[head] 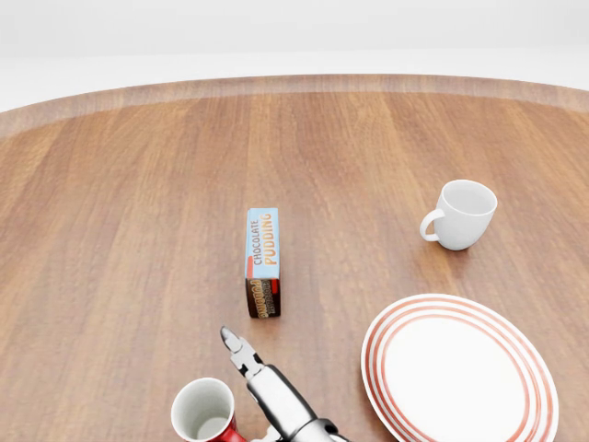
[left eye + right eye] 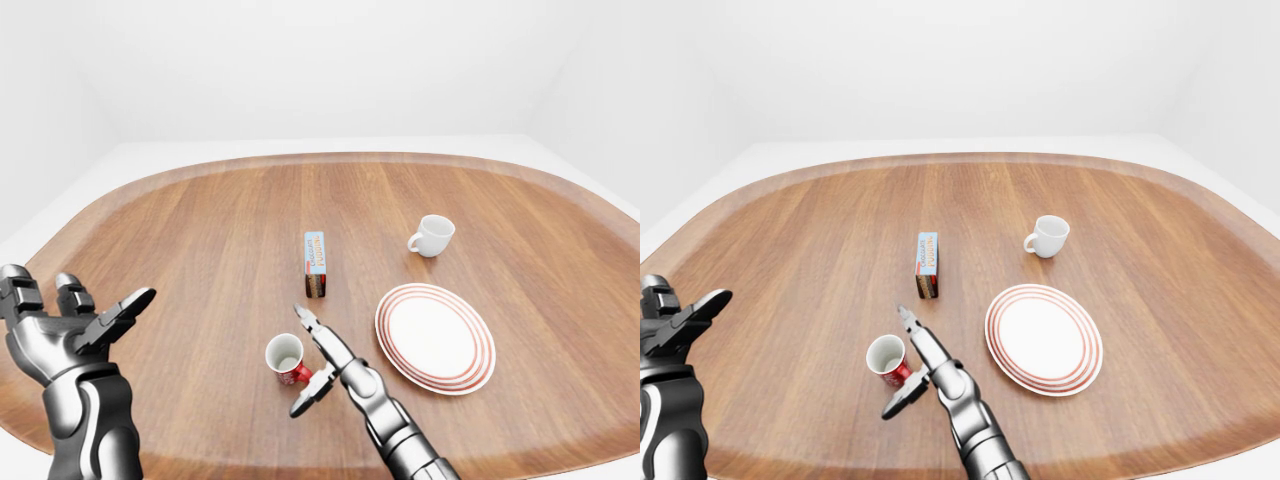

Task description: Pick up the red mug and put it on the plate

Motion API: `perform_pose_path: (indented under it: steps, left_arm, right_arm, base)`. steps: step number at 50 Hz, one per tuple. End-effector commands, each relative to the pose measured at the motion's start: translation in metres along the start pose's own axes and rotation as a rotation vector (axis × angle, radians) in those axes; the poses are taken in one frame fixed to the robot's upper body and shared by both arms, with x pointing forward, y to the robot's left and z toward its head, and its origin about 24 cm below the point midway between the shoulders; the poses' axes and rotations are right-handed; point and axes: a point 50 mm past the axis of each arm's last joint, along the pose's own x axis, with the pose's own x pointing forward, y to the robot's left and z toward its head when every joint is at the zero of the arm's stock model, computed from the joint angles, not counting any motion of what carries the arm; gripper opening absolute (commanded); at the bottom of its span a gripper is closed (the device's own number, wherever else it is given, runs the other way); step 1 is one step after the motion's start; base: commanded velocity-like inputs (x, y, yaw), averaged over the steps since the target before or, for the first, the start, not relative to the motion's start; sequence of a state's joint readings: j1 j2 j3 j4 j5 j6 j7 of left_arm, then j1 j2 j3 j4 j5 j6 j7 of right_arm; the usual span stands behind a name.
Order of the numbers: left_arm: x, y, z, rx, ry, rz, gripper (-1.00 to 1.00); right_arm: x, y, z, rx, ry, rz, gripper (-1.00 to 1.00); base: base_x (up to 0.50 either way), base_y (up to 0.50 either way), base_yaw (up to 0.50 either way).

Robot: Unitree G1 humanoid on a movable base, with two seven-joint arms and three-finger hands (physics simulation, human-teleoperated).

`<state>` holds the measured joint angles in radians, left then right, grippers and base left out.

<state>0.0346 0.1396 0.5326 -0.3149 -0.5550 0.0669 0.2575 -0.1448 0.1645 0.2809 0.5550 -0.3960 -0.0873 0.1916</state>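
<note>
The red mug (image 2: 286,357) with a white inside stands upright on the wooden table, left of the plate (image 2: 435,337), a white plate with red rings. My right hand (image 2: 310,362) is open right beside the mug's right side, one finger stretched past it and the thumb below it, not closed round it. It also shows in the head view (image 1: 267,391) next to the mug (image 1: 204,412). My left hand (image 2: 75,322) is open and empty, raised at the left edge of the left-eye view.
A chocolate pudding box (image 2: 315,262) lies above the mug at the table's middle. A white cup (image 2: 432,236) stands above the plate. The table's rounded rim (image 2: 200,472) runs along the top of the view.
</note>
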Motion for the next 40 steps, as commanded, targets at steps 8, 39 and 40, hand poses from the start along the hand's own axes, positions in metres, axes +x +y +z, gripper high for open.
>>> perform_pose_path:
  steps: [8, 39, 40]
  left_arm:
    - [0.000, 0.000, -0.001, 0.001, 0.001, 0.000, 1.00]
    - [0.000, -0.001, -0.002, 0.002, 0.002, -0.001, 1.00]
    - [0.000, -0.001, -0.002, 0.001, 0.002, -0.002, 1.00]
  right_arm:
    - [0.004, 0.004, -0.025, -0.036, 0.134, 0.014, 1.00]
    - [0.012, 0.000, -0.015, -0.038, 0.109, 0.006, 1.00]
    - [0.012, 0.001, -0.016, -0.037, 0.114, 0.007, 1.00]
  base:
    - [0.00, 0.00, 0.00]
    - [0.00, 0.00, 0.00]
    - [0.00, 0.00, 0.00]
